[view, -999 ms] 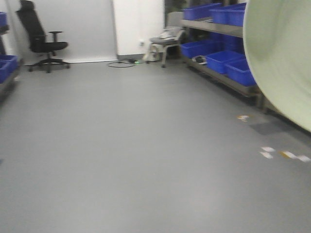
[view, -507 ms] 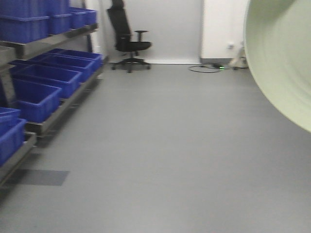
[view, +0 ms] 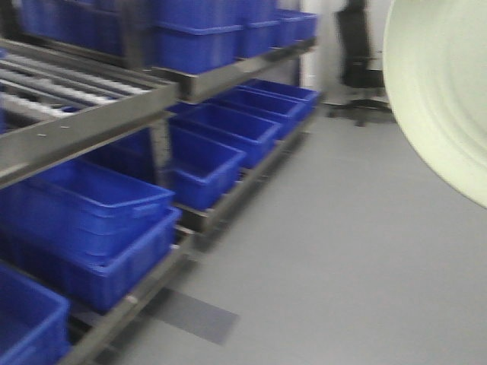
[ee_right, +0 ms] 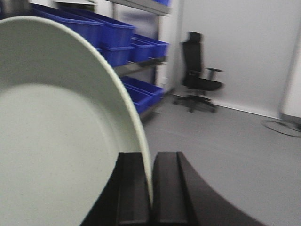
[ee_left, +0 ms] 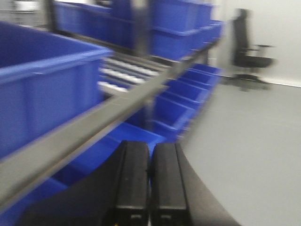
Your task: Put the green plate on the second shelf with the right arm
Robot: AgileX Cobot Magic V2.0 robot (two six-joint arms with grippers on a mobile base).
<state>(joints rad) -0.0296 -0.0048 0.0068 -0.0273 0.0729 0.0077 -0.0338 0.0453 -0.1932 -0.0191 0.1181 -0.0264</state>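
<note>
- My front camera looks out level along the aisle. The shelf rack (view: pixel 91 114) of blue bins (view: pixel 205 163) runs close on its left, and the green plate (view: pixel 441 99) fills its upper right, very near the lens.
- My left wrist camera sits just behind the left gripper (ee_left: pixel 149 183), looking over its closed jaws. The rack lies ahead and left of them.
- My right wrist camera sits behind the right gripper (ee_right: pixel 151 188). The plate's rim stands between the jaws and spreads to their left.
- All three views share the office chair (ee_right: pixel 197 66), far ahead.
</note>
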